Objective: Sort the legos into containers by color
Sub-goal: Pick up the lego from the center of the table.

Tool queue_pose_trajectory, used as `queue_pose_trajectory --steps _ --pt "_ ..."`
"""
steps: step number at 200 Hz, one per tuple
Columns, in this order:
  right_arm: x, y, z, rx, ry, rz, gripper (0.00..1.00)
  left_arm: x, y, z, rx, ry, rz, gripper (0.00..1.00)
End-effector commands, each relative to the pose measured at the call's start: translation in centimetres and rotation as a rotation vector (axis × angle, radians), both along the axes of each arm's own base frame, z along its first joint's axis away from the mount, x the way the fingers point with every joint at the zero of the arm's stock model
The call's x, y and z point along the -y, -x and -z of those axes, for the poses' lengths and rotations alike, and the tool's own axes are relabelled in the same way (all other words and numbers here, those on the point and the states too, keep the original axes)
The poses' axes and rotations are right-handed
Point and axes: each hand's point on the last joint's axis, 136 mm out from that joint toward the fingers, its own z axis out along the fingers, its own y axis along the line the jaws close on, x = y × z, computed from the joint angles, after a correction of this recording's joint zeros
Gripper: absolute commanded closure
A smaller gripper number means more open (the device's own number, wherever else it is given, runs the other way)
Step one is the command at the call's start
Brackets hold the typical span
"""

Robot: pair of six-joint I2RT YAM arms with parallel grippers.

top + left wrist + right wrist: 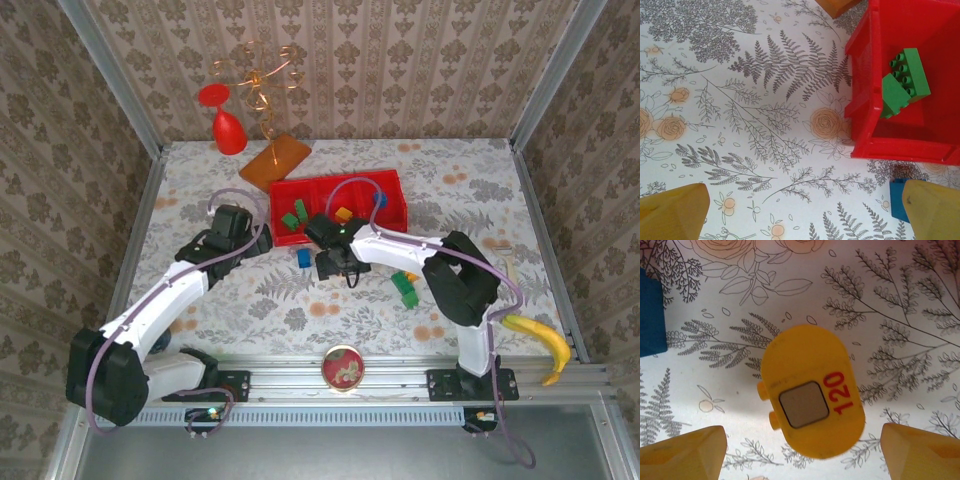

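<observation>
The red tray (310,186) sits just above the middle of the overhead view on the flower-patterned bench (455,175). Its left compartment holds green bricks (293,216), and a blue piece shows in the right one. In the left wrist view the left tool (805,215) hangs with its tan fingers (675,212) spread wide at the bottom corners, nothing between them. The tray's corner compartment with two green bricks fills the upper right of that view. A loose blue brick (899,197) lies on the bench just below the tray, partly hidden by the right-hand finger. In the right wrist view the right tool (803,450) stands spread around a yellow brick (812,395) marked 120, which lies flat on the bench with a gap on either side. In the overhead view, loose green bricks (403,288) lie on the bench to the lower right of the tray, and a banana (540,340) rests at the lower right edge.
</observation>
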Motion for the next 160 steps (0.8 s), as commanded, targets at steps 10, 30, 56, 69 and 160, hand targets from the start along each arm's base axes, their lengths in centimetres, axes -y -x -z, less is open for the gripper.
queue_pose_trajectory --steps 10,30,56,69,160 --pt "0.4 -0.4 0.8 -0.041 0.041 -0.013 0.22 -0.7 0.1 0.0 0.004 0.049 -0.044 0.00" --pt "0.4 -0.8 1.3 -0.058 0.041 -0.012 0.26 -0.9 0.3 0.2 0.003 0.056 -0.054 0.00" --pt "0.0 -1.1 1.8 -0.063 0.028 -0.025 0.27 -1.2 0.6 0.5 -0.001 0.062 -0.062 0.00" --pt "0.0 -1.2 2.0 -0.071 0.025 -0.029 0.27 -1.3 0.6 0.5 -0.002 0.066 -0.064 0.00" --pt "-0.5 -0.8 3.0 -0.108 0.006 -0.056 0.37 -1.4 0.8 1.0 -0.013 0.077 -0.066 0.00"
